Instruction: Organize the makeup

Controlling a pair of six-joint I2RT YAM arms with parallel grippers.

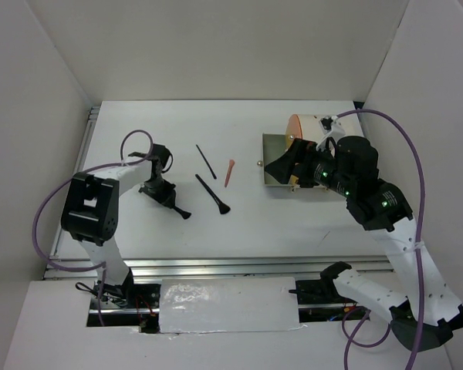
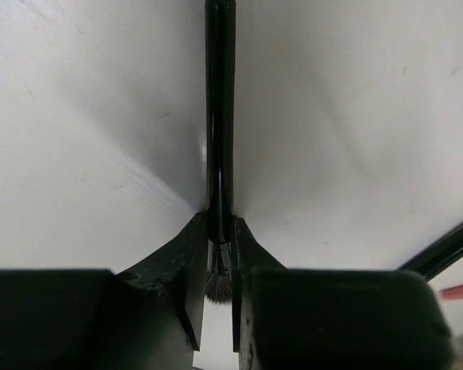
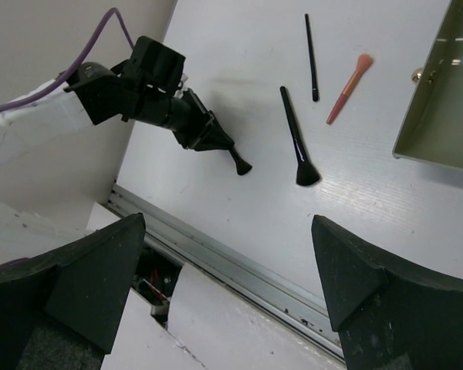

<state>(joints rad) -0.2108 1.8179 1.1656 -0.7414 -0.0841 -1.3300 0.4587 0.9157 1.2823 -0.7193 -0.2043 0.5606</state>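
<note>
My left gripper (image 1: 168,200) is shut on a black brush (image 2: 220,116), low over the table at the left; the brush's flared end (image 1: 184,214) sticks out past the fingers. In the left wrist view its bristles (image 2: 218,287) show between the fingers. A second black brush (image 1: 213,195), a thin black stick (image 1: 206,160) and a short orange-pink stick (image 1: 229,173) lie on the table at the middle. All three show in the right wrist view: brush (image 3: 295,142), thin stick (image 3: 311,58), pink stick (image 3: 346,91). My right gripper (image 3: 228,227) is open and empty, raised at the right.
A cream drum-shaped box with an orange face (image 1: 297,127) stands at the back right, with an open olive tray (image 1: 274,146) at its left, partly hidden by my right gripper (image 1: 282,166). The tray's edge shows in the right wrist view (image 3: 440,100). A metal rail (image 1: 255,266) runs along the near edge.
</note>
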